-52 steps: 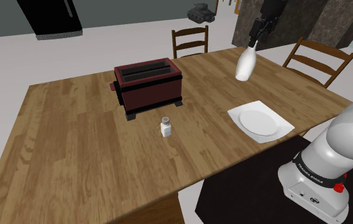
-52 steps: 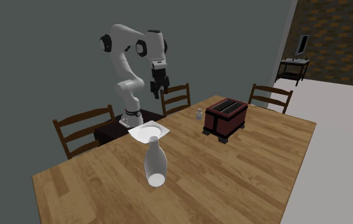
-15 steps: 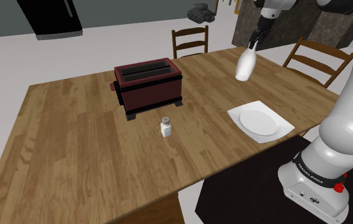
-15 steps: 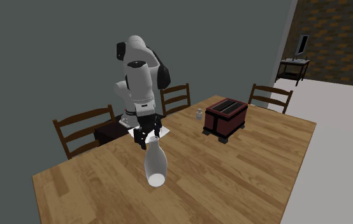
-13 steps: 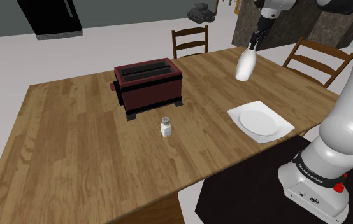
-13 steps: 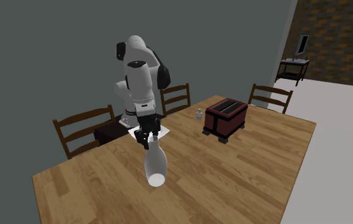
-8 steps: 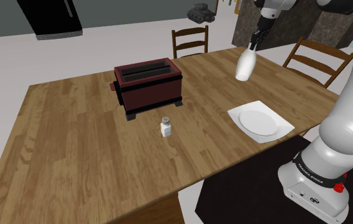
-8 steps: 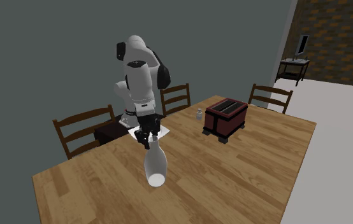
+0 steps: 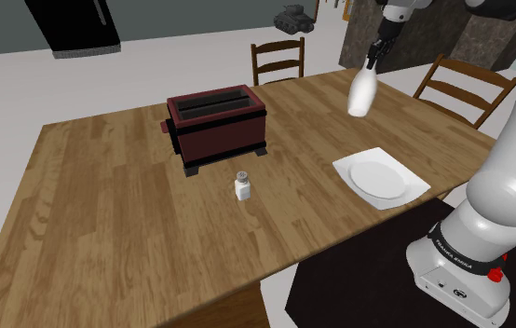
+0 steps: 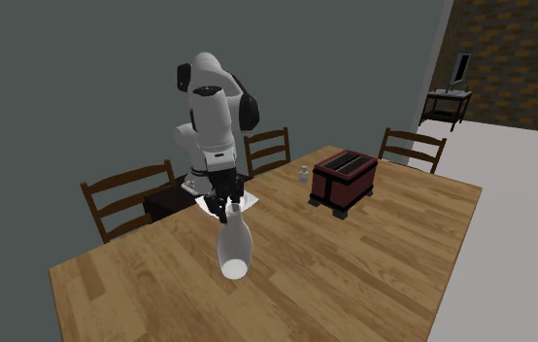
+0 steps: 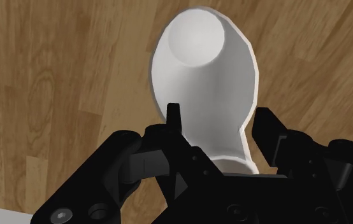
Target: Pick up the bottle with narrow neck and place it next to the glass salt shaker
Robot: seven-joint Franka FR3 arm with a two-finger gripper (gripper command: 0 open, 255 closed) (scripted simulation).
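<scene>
A white bottle point(image 9: 361, 92) with a narrow neck hangs just above the far right part of the wooden table point(image 9: 107, 224). My gripper point(image 9: 374, 58) is shut on its neck from above. The second exterior view shows the bottle point(image 10: 233, 251) a little tilted under the gripper point(image 10: 223, 210). In the wrist view the black fingers point(image 11: 174, 122) clasp the neck, and the round body of the bottle point(image 11: 204, 76) hangs over the wood. The small salt shaker point(image 9: 243, 185) with a grey cap stands mid-table in front of the toaster, well away from the bottle; it shows as the shaker point(image 10: 303, 175) in the second exterior view.
A dark red toaster point(image 9: 216, 128) stands behind the shaker. A white square plate point(image 9: 380, 178) lies near the stand-side edge, between bottle and stand. Wooden chairs point(image 9: 278, 60) line the far side and the shoulder view's right. Bare wood surrounds the shaker.
The fingers closed on the bottle's neck about a second ago. Since then the bottle has come up slightly off the table and tilted a little.
</scene>
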